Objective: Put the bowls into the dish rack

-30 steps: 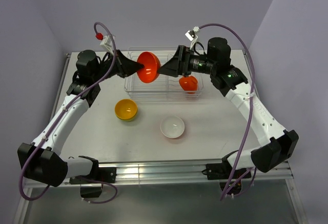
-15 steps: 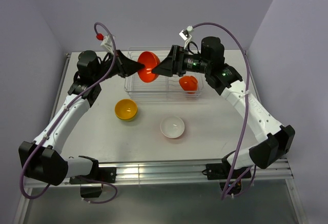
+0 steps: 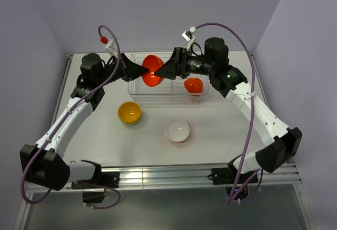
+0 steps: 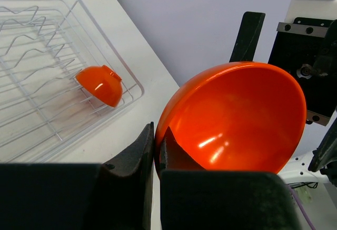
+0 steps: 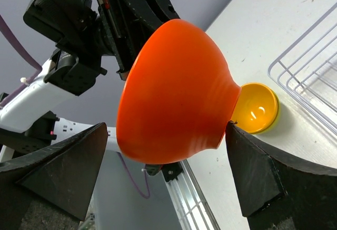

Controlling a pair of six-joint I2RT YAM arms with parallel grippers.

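Note:
My left gripper [image 3: 143, 71] is shut on the rim of a red-orange bowl [image 3: 152, 70], holding it on edge in the air over the clear dish rack [image 3: 138, 90]. In the left wrist view the fingers [image 4: 138, 151] pinch the bowl's [image 4: 237, 119] wall. My right gripper [image 3: 159, 72] is open, and its fingers straddle the bowl's [image 5: 174, 88] outside. One fingertip [image 5: 234, 135] lies right by the foot and the other stands well apart. A second red-orange bowl [image 3: 193, 86] leans in the rack's right part [image 4: 100, 85].
A yellow-orange bowl [image 3: 129, 112] and a bowl with a white inside [image 3: 177, 130] stand upright on the white table in front of the rack. The yellow one [image 5: 256, 109] also shows in the right wrist view, beside the rack's corner [image 5: 310, 82].
My right gripper has moved left and its open fingers now reach around the held bowl. The left gripper and the bowl have hardly moved.

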